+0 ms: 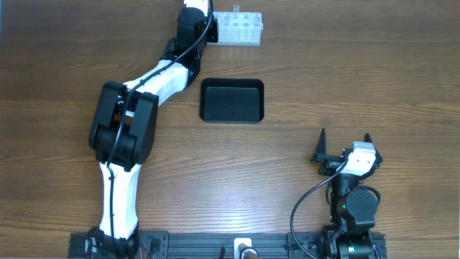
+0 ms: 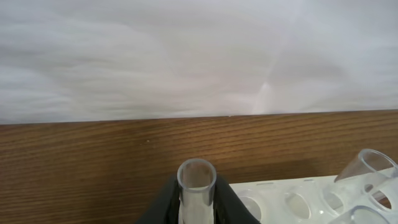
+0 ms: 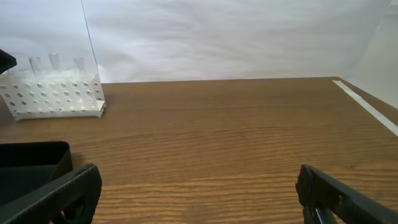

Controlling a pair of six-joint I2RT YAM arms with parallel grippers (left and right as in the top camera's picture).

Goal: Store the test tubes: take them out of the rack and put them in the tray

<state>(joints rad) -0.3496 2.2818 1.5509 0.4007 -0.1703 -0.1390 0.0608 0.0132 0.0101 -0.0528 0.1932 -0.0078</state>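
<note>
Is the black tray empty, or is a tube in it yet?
Empty: the tray shows a bare black floor from above, nothing inside.

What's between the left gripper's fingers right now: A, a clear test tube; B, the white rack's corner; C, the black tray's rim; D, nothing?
A: the left wrist view shows the left gripper closed around an upright clear test tube at the white rack.

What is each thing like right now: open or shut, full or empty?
Left pincer: shut on a test tube.
Right pincer: open, holding nothing.
Test tube: upright, in the rack.
Rack: has other tubes standing in it.
Tray: empty.
</note>
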